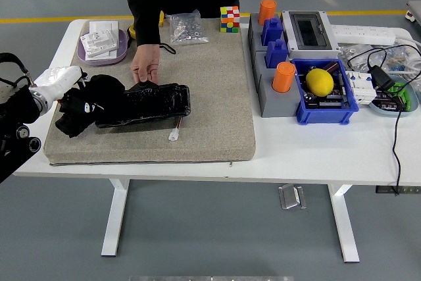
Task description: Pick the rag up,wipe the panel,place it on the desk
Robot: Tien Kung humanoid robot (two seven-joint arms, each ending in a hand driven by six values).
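Note:
A black panel [150, 102] lies on the grey felt mat [210, 103], left of centre. A black rag [82, 104] is bunched over the panel's left end. My left hand [60, 83], white-gloved, comes in from the left edge and is shut on the rag. A person stands at the far side; one hand [145, 68] rests on the panel's back edge and holds it down. My right hand is out of view.
A small white connector [174, 135] lies just in front of the panel. A purple tray [104, 43], a bag of screws [185, 28] and a Rubik's cube [229, 18] stand at the back. Grey and blue bins [299, 74] with a lemon [319, 81] and cables fill the right side.

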